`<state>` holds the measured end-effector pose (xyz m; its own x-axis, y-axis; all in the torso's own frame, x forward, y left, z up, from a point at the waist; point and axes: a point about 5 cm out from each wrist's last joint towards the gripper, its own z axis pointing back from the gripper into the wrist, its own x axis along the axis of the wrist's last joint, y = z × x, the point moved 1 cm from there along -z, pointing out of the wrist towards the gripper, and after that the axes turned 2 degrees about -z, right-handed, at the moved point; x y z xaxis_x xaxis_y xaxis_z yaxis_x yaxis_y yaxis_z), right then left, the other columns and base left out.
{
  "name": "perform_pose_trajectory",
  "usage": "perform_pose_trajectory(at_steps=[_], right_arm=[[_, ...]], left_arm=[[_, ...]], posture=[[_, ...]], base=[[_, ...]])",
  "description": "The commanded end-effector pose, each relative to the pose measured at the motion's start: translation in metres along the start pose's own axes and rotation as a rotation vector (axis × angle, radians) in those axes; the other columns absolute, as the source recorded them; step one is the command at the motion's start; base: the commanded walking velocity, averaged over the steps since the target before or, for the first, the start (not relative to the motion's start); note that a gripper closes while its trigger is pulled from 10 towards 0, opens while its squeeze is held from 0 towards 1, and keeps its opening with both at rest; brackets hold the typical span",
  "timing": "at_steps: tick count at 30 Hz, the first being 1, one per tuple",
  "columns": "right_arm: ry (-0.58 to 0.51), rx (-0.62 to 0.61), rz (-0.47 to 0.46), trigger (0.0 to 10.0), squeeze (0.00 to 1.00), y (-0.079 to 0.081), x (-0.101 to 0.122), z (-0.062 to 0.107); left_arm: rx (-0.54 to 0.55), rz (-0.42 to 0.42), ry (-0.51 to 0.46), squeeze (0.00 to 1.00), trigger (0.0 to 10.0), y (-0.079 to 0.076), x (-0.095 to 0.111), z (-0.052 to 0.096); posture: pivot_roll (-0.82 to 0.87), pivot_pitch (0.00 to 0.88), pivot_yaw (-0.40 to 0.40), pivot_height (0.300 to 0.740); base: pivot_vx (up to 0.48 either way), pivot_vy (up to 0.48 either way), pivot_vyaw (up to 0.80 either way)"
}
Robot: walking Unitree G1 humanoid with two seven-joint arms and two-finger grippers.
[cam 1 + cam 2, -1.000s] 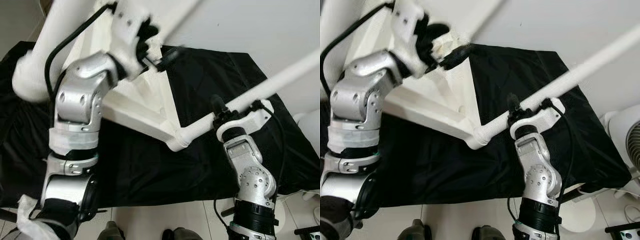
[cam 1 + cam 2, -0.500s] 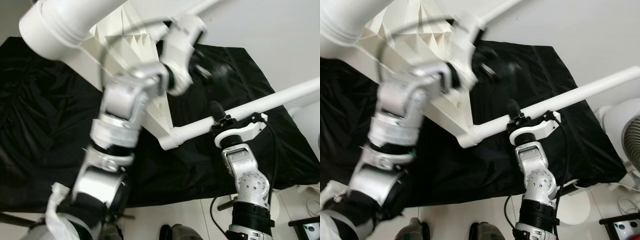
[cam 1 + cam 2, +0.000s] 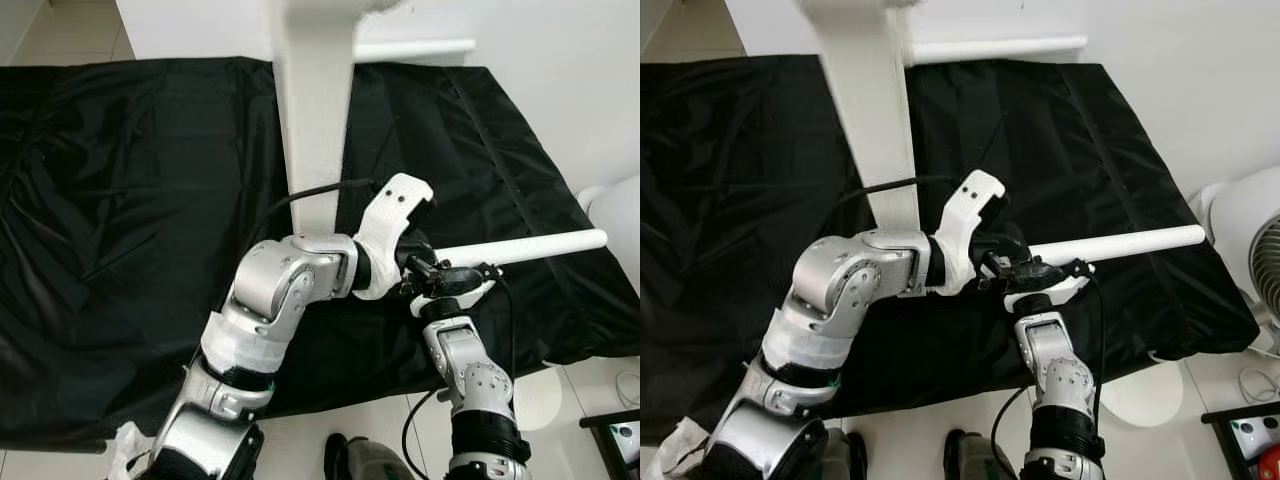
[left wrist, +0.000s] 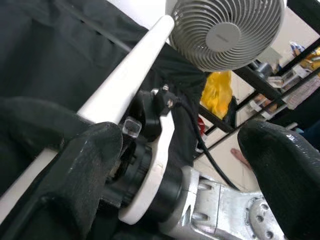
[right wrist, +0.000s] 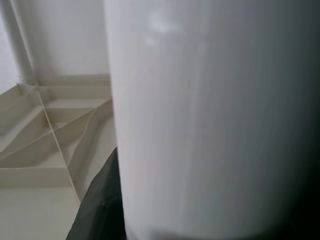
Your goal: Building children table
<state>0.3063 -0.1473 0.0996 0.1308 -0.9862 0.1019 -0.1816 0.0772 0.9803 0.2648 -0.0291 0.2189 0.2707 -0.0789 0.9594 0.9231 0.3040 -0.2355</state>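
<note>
my right pincer (image 3: 1015, 268) is clamped on a white table leg (image 3: 1110, 243) that runs out over the right edge of the black cloth (image 3: 120, 180). my left pincer (image 3: 410, 225), fingers spread and holding nothing, sits right beside that grip. i judge i'm still fitting this leg; next i must line it up with the white tabletop part (image 3: 312, 110). the left wrist view adds a fan (image 4: 225, 30); the right wrist view adds ribbed underside (image 5: 50, 130)
</note>
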Motion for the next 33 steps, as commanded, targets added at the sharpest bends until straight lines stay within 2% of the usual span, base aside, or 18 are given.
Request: perform_pose_trajectory(at_steps=[1, 3, 4, 5, 7, 10, 16, 17, 20, 21, 30, 31, 33], right_arm=[[0.045, -0.095, -0.147, 10.0, 0.0, -0.021, -0.044, 0.0], [0.045, -0.095, -0.147, 10.0, 0.0, -0.021, -0.044, 0.0], [0.037, -0.082, -0.163, 10.0, 0.0, -0.022, -0.044, 0.002], [0.034, -0.078, -0.148, 10.0, 0.0, -0.023, -0.043, 0.002], [0.034, -0.078, -0.148, 10.0, 0.0, -0.023, -0.043, 0.002], [0.012, -0.055, -0.172, 10.0, 0.0, -0.024, -0.041, 0.004], [0.01, -0.054, -0.178, 10.0, 0.0, -0.025, -0.042, 0.007], [0.005, -0.054, -0.186, 10.0, 0.0, -0.027, -0.042, 0.011], [0.004, -0.051, -0.191, 10.0, 0.0, -0.027, -0.042, 0.012], [-0.004, -0.048, -0.191, 10.0, 1.0, -0.029, -0.041, 0.014], [-0.011, -0.052, -0.173, 10.0, 1.0, -0.032, -0.04, 0.02], [-0.013, -0.058, -0.171, 10.0, 0.0, -0.035, -0.039, 0.024], [-0.017, -0.064, -0.173, 10.0, 0.0, -0.036, -0.038, 0.03]], left_arm=[[0.051, -0.088, 0.026, 0.0, 10.0, 0.002, -0.009, 0.002], [0.051, -0.088, 0.026, 0.0, 10.0, 0.002, -0.009, 0.002], [0.094, -0.108, 0.058, 0.0, 10.0, 0.008, -0.016, 0.005], [0.14, -0.175, 0.103, 0.0, 10.0, 0.014, -0.024, 0.008], [0.14, -0.175, 0.103, 0.0, 10.0, 0.014, -0.024, 0.008], [0.181, -0.236, 0.19, 0.0, 10.0, 0.02, -0.043, 0.016], [0.196, -0.28, 0.224, 0.0, 10.0, 0.021, -0.051, 0.018], [0.213, -0.326, 0.245, 0.0, 10.0, 0.024, -0.055, 0.019], [0.219, -0.339, 0.246, 0.0, 10.0, 0.025, -0.056, 0.019], [0.234, -0.347, 0.239, 0.0, 10.0, 0.027, -0.054, 0.02], [0.253, -0.382, 0.218, 0.0, 10.0, 0.031, -0.052, 0.02], [0.257, -0.399, 0.214, 0.0, 10.0, 0.032, -0.051, 0.021], [0.27, -0.408, 0.209, 0.0, 10.0, 0.034, -0.05, 0.022]], posture=[[0.06, 0.185, -0.035, 0.74], [0.06, 0.185, -0.035, 0.74], [0.06, 0.185, -0.034, 0.74], [0.06, 0.188, -0.031, 0.74], [0.06, 0.188, -0.031, 0.74], [0.06, 0.188, -0.028, 0.74], [0.05, 0.187, -0.024, 0.74], [0.05, 0.186, -0.022, 0.74], [0.05, 0.186, -0.022, 0.74], [0.05, 0.185, -0.015, 0.74], [0.05, 0.187, -0.014, 0.74], [0.05, 0.189, -0.013, 0.74], [0.05, 0.191, -0.012, 0.74]], base=[[0.0, 0.0, 0.0], [0.0, 0.0, 0.0], [0.0, 0.0, 0.0], [0.0, 0.0, 0.0], [0.0, 0.0, 0.0], [0.0, 0.0, 0.0], [0.0, 0.0, 0.0], [0.0, 0.0, 0.0], [0.0, 0.0, 0.0], [0.0, 0.0, 0.0], [0.0, 0.0, 0.0], [0.0, 0.0, 0.0], [0.0, 0.0, 0.0]])
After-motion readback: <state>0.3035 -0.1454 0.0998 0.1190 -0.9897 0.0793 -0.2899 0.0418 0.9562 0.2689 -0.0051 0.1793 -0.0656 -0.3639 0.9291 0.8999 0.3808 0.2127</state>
